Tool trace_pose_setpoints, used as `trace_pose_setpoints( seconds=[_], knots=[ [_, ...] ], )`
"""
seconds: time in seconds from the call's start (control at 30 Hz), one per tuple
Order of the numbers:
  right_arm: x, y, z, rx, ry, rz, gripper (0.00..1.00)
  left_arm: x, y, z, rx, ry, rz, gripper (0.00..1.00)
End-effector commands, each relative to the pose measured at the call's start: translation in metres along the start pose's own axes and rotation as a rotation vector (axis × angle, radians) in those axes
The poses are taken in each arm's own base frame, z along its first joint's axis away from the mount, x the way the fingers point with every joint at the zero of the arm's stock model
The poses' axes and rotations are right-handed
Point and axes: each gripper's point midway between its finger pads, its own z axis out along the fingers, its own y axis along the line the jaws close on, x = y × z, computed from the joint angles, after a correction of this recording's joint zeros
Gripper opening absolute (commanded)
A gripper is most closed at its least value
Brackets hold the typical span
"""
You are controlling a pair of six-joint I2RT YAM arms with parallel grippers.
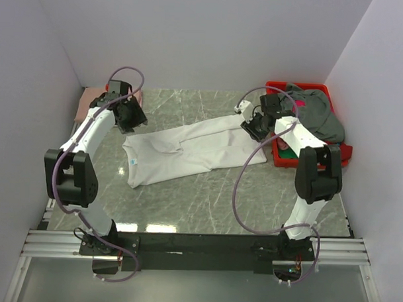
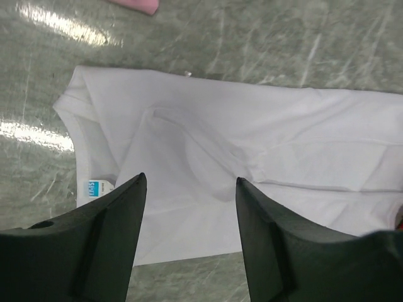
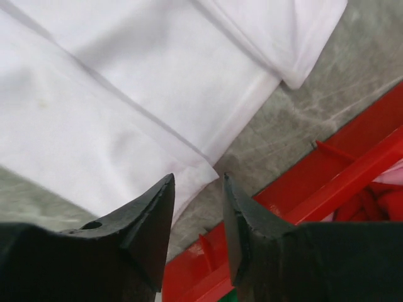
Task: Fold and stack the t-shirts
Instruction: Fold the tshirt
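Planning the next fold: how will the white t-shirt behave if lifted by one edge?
Probably floppy: the white t-shirt lies flat with soft creases, so should drape. Likely light, thin cloth. May slide on the glossy table.

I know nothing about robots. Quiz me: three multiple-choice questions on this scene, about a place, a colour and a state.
1. Where does the red plastic bin stand? A) far right B) far left C) centre
2. What colour is the cloth t-shirt spread out flat? A) grey B) white C) pink
3. How is the left gripper? A) shut on cloth B) open, empty C) hidden
Answers: 1 A, right side of the top view; 2 B, plain white in every view; 3 B, jaws apart, nothing between.
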Motion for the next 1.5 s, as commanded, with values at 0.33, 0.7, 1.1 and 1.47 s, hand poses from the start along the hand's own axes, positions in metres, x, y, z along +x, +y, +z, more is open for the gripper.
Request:
trace_pose_setpoints(
  seconds=[0.33, 0.7, 1.1, 1.47],
  knots=[
    [-0.067, 0.139, -0.074, -0.485, -0.354, -0.193, 0.46, 0.035, -0.004, -0.096, 0.288, -0.175, 0.051, 0.65],
    [-0.210, 0.196, 0.012, -0.172, -0.270, -0.234, 0.46, 0.120, 0.078, -0.104, 0.138, -0.164, -0.330, 0.67],
    [-0.256, 0.231, 0.064, -0.052, -0.262, -0.206, 0.48, 0.144, 0.108, -0.094, 0.028, -0.158, -0.497, 0.65],
    [-0.255, 0.240, 0.084, -0.024, -0.233, -0.179, 0.37, 0.154, 0.111, -0.084, 0.025, -0.124, -0.473, 0.65]
  ],
)
